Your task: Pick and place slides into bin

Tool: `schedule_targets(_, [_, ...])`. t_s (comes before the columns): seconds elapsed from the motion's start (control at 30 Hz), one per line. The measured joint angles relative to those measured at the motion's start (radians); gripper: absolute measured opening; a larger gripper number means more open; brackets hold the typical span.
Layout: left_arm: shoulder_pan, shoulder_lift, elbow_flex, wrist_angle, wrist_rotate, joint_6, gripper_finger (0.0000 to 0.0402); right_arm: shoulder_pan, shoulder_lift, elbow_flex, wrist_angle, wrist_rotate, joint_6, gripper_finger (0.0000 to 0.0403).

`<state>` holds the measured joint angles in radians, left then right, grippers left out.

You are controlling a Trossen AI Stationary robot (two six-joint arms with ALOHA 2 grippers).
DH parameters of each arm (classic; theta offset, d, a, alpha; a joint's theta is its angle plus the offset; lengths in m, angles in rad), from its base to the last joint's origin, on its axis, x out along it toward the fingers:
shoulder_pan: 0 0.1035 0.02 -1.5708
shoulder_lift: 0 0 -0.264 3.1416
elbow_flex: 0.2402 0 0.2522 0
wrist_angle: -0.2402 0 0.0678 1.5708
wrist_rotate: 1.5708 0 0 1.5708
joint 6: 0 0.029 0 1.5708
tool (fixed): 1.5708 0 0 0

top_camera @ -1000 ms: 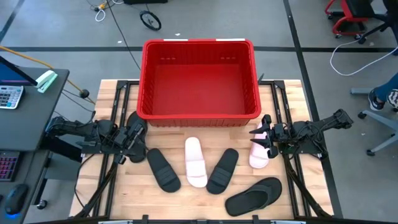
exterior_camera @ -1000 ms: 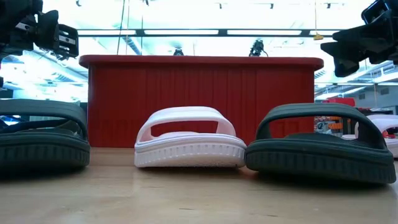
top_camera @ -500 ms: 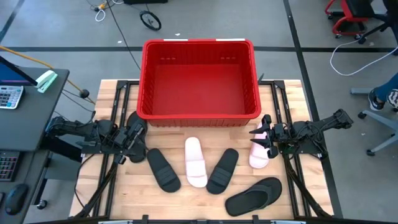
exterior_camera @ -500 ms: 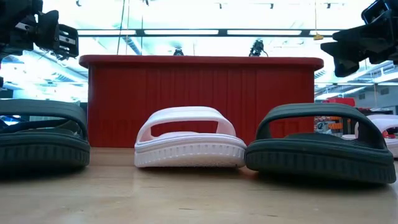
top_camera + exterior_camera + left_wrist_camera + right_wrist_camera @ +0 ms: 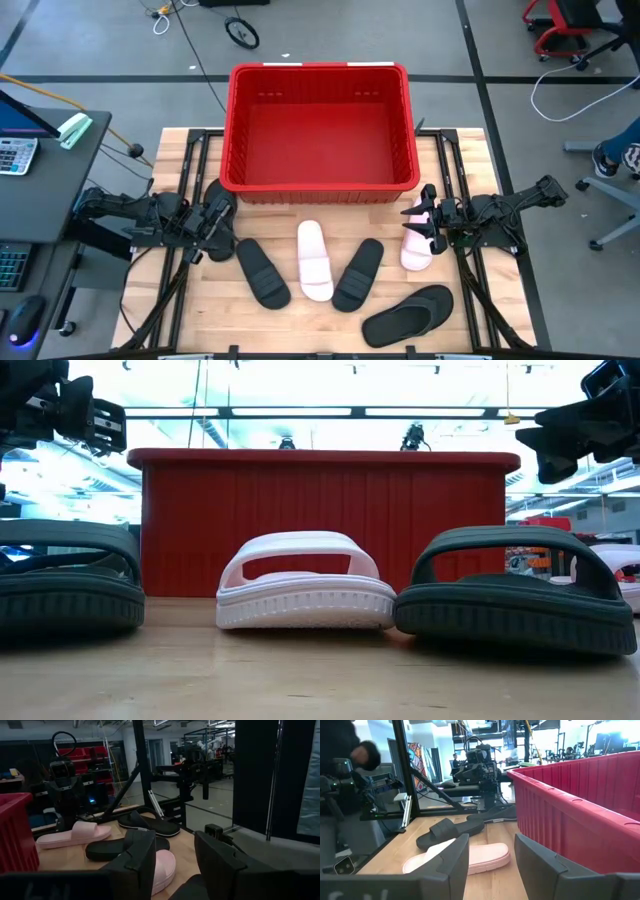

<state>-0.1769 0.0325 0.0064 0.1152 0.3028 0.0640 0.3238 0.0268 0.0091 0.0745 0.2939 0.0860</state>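
Note:
The red bin (image 5: 320, 125) stands at the table's far middle. Six slides lie flat on their soles on the table in front of it. From left to right they are a black one (image 5: 215, 195), a black one (image 5: 262, 272), a pale pink one (image 5: 314, 260), a black one (image 5: 358, 273), a black one (image 5: 407, 313) and a pale pink one (image 5: 416, 242). My left gripper (image 5: 222, 222) is open and empty above the near end of the leftmost black slide. My right gripper (image 5: 428, 215) is open and empty above the far end of the right pink slide.
Black arm frames run along the table's left and right edges. Bare wood shows at the near left corner (image 5: 200, 320). The bin's near wall (image 5: 330, 520) rises well above the slides. A desk with a calculator (image 5: 15, 155) stands left of the table.

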Motion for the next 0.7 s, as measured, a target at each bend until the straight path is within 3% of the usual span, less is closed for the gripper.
schedule_targets(0.4, [0.0, 0.0, 0.0, 0.0, 0.0, 0.002, 0.0153, 0.0, 0.0, 0.0, 0.0, 0.0, 0.0, 0.0164])
schedule_targets(0.57, [0.0, 0.0, 0.0, 0.008, -0.037, 0.214, 0.0147, 0.0, 0.0, 0.0, 0.0, 0.0, 0.0, 0.0164])
schedule_targets(0.7, [0.0, 0.0, 0.0, 0.012, -0.037, 0.281, 0.0142, 0.0, 0.0, 0.0, 0.0, 0.0, 0.0, 0.0164])
